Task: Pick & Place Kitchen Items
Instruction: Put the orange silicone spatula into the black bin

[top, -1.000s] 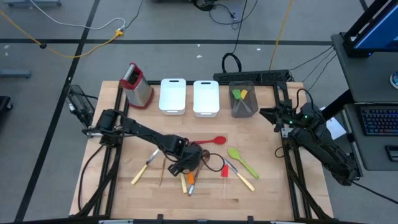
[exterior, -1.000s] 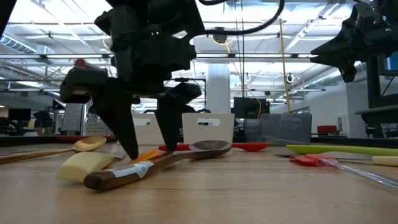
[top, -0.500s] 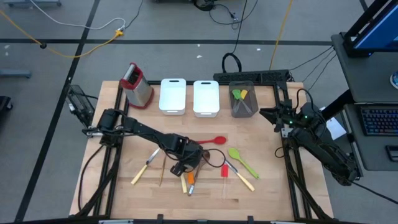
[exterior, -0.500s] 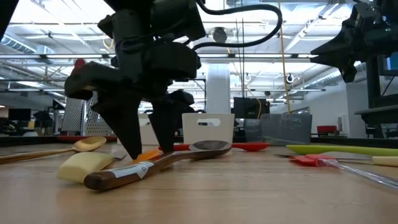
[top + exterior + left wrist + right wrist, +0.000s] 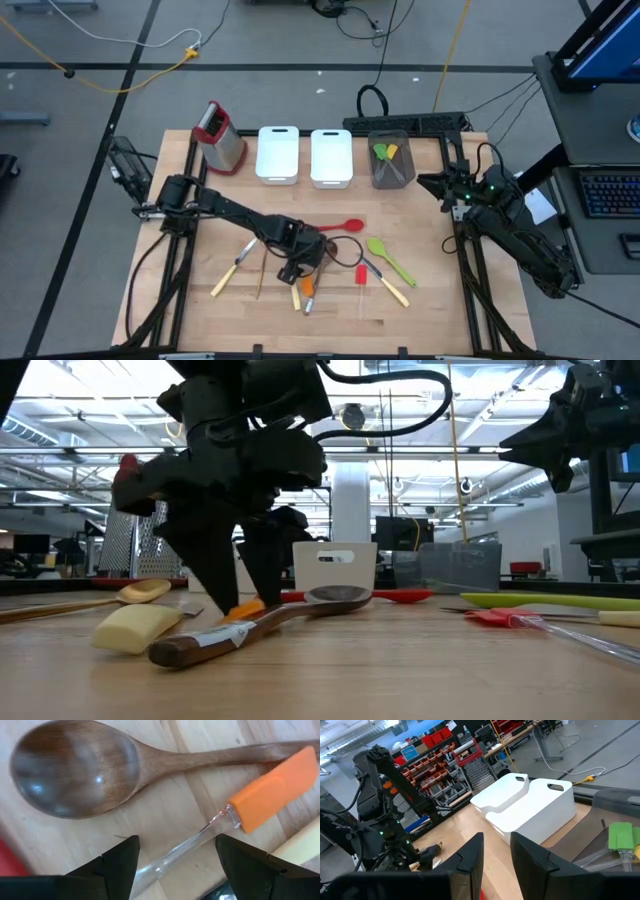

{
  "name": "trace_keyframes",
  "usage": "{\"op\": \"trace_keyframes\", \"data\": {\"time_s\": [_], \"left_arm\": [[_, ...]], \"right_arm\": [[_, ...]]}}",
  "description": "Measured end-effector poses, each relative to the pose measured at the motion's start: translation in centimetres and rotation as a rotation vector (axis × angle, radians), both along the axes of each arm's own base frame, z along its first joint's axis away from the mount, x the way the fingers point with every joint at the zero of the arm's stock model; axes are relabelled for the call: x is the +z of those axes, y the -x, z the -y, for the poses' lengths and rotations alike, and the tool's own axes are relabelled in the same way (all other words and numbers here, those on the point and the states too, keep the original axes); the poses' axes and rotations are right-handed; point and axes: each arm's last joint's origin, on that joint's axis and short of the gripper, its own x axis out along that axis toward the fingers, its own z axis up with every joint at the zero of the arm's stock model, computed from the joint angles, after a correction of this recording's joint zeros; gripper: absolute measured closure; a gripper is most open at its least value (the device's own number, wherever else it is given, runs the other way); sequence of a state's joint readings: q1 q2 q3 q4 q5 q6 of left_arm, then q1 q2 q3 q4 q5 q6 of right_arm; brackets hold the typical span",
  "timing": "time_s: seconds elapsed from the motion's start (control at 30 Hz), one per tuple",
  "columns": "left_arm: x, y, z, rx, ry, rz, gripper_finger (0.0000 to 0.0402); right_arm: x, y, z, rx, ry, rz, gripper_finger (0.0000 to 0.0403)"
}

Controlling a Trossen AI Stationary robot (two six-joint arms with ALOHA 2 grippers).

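Note:
My left gripper (image 5: 300,268) points down over the loose utensils mid-table and is open. Its fingers stand on either side of the orange spatula's clear handle (image 5: 175,860); the orange head (image 5: 272,795) lies across the wooden spoon's handle (image 5: 210,757). The spoon (image 5: 260,622) lies flat on the table, beside a cream handle (image 5: 135,628). A red spoon (image 5: 345,226), a green spoon (image 5: 388,258) and a red spatula (image 5: 361,275) lie nearby. My right gripper (image 5: 496,855) waits raised at the table's right edge, a narrow gap between its fingers and nothing in it. My left gripper comes from above with its fingertips (image 5: 225,605) down at the table, one on each side of the orange spatula's clear handle and across it. Whether either fingertip touches the handle or the wooden spoon, I cannot tell.
Along the far edge stand a red-topped grater (image 5: 222,135), two white trays (image 5: 278,153) (image 5: 331,156) and a grey bin (image 5: 390,160) holding green and yellow utensils. Cream-handled knives (image 5: 228,275) (image 5: 395,293) lie left and right of the cluster.
My left gripper has stayed in place and rolled about its pointing line, so its fingers now stand turned over the orange spatula. The near end of the wooden spoon's handle has slid a little sideways on the table.

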State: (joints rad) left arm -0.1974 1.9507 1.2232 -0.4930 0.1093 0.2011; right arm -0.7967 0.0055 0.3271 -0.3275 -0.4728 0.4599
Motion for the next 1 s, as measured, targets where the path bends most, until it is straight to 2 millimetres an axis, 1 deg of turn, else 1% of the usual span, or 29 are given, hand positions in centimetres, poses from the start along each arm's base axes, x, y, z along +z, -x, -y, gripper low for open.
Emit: {"op": "trace_keyframes", "data": {"time_s": [0.23, 0.3, 0.53, 0.77, 1.0], "left_arm": [[0.2, -0.4, 0.0, 0.114, 0.045, 0.029, 0.0128], [0.2, -0.5, 0.0, 0.12, 0.046, 0.033, 0.0128], [0.3, -0.3, 0.2, -0.04, -0.013, 0.053, 0.0128], [0.3, -0.4, 0.3, -0.089, -0.029, 0.064, 0.0128], [0.3, -0.2, 1.0, -0.277, -0.089, 0.095, 0.0128]], "right_arm": [[0.0, 0.0, 0.0, 0.0, 0.0, 0.0, 0.0314], [0.0, 0.0, 0.0, 0.0, 0.0, 0.0, 0.0314], [0.0, 0.0, 0.0, 0.0, 0.0, 0.0, 0.0314], [0.0, 0.0, 0.0, 0.0, 0.0, 0.0, 0.0314], [0.0, 0.0, 0.0, -0.001, -0.011, 0.003, 0.0314]]}}
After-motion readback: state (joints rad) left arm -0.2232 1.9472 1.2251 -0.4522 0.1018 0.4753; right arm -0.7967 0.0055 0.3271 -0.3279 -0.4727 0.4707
